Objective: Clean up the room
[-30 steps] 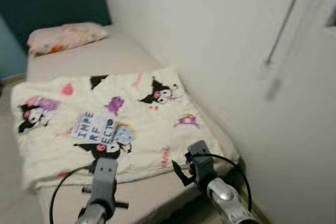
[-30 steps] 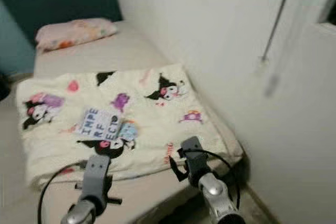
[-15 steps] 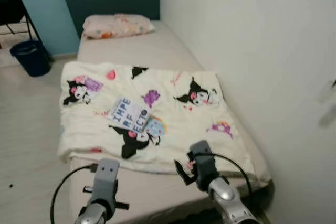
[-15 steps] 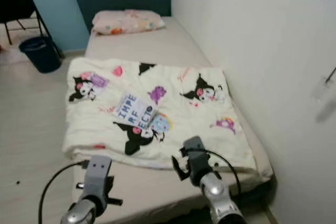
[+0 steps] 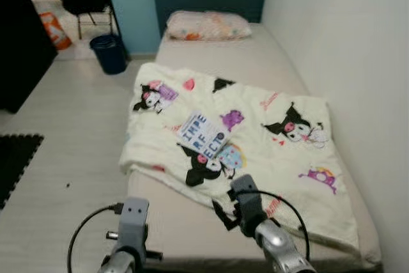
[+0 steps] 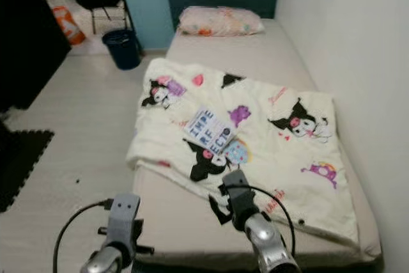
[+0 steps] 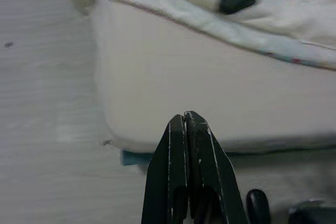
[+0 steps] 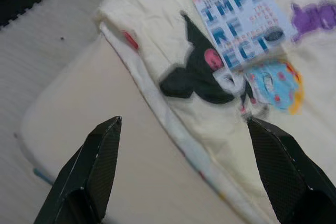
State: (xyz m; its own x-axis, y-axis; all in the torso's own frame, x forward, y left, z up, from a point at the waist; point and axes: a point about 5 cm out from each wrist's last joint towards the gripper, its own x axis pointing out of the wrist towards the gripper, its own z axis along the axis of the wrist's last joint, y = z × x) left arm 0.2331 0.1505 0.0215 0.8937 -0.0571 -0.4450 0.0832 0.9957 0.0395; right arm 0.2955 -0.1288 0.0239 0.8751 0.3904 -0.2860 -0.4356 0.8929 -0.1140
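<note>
Black foam mat (image 5: 16,161) on the floor at 9 o'clock, blue bin (image 5: 108,52) at 11, next to the bed (image 5: 255,62). Left gripper (image 7: 188,124) pinched together, hanging over the bed's near corner. Cartoon-print blanket (image 5: 268,151) spread across the mattress, book (image 5: 202,134) lying flat on it near centre. Pillow (image 5: 208,25) at 12, at the head end. Right gripper (image 8: 184,145) fingers wide apart, holding nothing, above the blanket's near edge, book just beyond.
</note>
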